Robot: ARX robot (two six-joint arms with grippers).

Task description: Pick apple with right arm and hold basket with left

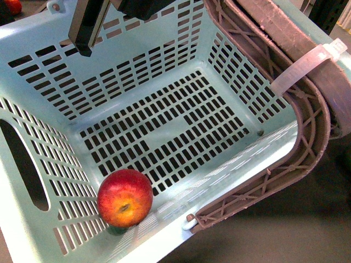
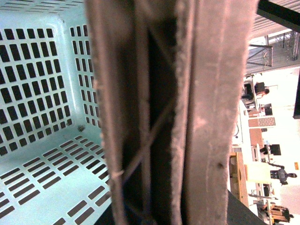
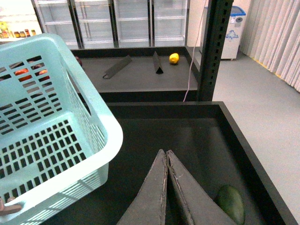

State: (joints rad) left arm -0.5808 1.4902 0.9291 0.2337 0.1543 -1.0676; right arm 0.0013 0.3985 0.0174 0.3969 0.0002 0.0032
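The red apple (image 1: 125,197) with a yellow-orange blush lies inside the pale mint-green basket (image 1: 164,126), in the near left corner of its slotted floor. The basket's brownish-mauve ribbed handle (image 1: 307,126) with a white zip tie (image 1: 307,63) runs along its right side. My left gripper is shut on this handle (image 2: 173,112), which fills the left wrist view; its fingers are hidden. My right gripper (image 3: 166,152) is shut and empty, above a dark tray (image 3: 187,136) beside the basket's rim (image 3: 105,122). A dark arm part (image 1: 90,24) hangs over the basket's far wall.
A green oval fruit (image 3: 230,202) lies in the dark tray by the right gripper. A yellow fruit (image 3: 174,58) sits on a far shelf. Red fruits (image 3: 28,71) show through the basket's slots. A black post (image 3: 213,47) stands behind the tray.
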